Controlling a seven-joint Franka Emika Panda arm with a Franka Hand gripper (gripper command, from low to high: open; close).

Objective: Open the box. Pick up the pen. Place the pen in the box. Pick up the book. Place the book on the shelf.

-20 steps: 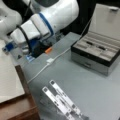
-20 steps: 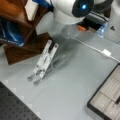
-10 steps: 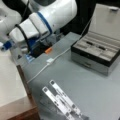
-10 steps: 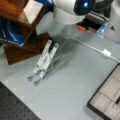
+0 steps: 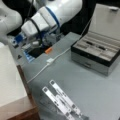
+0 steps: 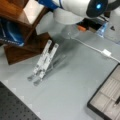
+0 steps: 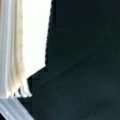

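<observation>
Black-grey hinged box (image 5: 96,56) stands open, lid upright, thin black pen (image 5: 95,46) in its pale compartments. Flat white book (image 5: 10,75) lies on reddish-brown wooden shelf (image 5: 23,110).

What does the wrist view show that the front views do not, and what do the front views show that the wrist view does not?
Only the wrist view: the page edges of the book close up, against a dark background. Only the front views: the open box with the pen inside, the shelf, and the pincer near the book's far edge. Both: the white book.
</observation>
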